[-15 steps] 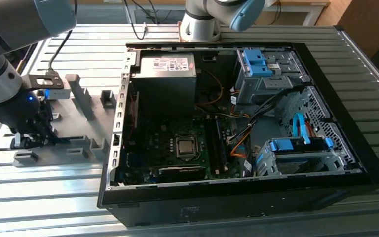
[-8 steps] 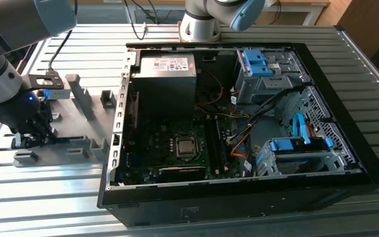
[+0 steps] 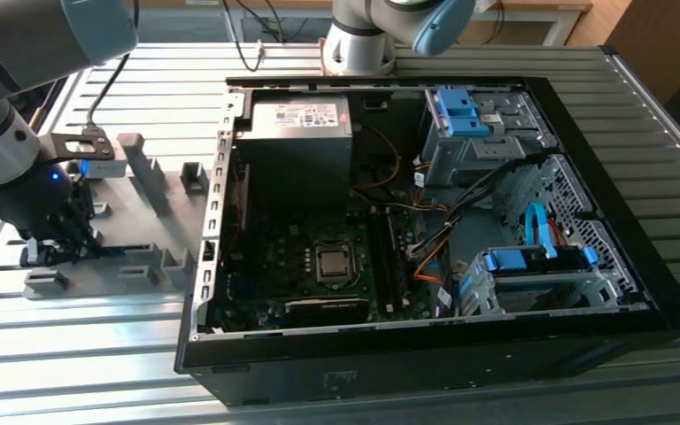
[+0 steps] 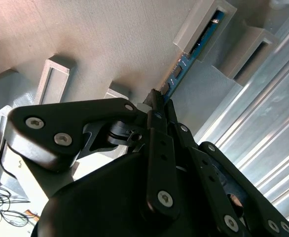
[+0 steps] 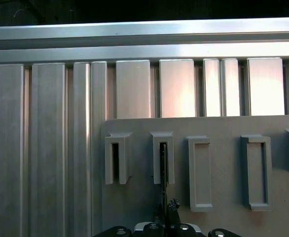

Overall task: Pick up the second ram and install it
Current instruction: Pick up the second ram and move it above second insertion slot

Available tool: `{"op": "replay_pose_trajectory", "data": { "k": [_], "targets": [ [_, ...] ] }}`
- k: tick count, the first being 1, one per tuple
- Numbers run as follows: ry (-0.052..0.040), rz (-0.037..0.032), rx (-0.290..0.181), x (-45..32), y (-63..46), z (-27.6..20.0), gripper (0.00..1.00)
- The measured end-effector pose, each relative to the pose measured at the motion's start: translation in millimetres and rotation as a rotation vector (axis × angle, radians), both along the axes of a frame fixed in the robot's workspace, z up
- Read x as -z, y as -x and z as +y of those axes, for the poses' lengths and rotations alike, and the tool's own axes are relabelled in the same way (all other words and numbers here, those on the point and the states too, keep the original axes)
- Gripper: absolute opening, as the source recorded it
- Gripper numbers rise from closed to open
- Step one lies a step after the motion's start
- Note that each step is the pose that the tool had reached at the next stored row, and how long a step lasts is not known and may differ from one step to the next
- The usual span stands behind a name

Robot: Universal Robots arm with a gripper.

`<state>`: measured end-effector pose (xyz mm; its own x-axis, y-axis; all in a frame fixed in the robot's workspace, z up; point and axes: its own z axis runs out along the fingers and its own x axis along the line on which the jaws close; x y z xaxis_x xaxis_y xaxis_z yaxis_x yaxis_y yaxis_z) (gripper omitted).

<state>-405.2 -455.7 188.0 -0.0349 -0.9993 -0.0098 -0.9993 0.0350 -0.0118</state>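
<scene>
The second ram [image 4: 182, 66] is blue with dark chips; the gripper [image 4: 158, 98] is black. The holder plate [image 5: 223, 163] is plain matte gray, on a table [image 5: 134, 89] of silver ribbed stripes. In the exterior view the black case [image 3: 435, 363] carries bright blue latches [image 3: 459, 111] at its one o'clock and four o'clock.

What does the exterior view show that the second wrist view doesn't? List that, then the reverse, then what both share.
Exterior view adds: the open case with its power supply and motherboard, and the arm's base. Second wrist view adds: the blue ram, one end in a holder slot, the other between the closed fingers. Both: the gripper at the gray holder plate.
</scene>
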Motion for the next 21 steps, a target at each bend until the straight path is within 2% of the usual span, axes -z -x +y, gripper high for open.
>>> {"op": "replay_pose_trajectory", "data": {
  "k": [10,14,16,21],
  "targets": [
    [0.0001,0.0,0.0,-2.1,0.0,0.0,0.14],
    [0.0001,0.0,0.0,-6.0,0.0,0.0,0.14],
    [0.0001,0.0,0.0,-14.4,0.0,0.0,0.14],
    [0.0,0.0,0.0,-14.8,0.0,0.0,0.14]
  ]
}}
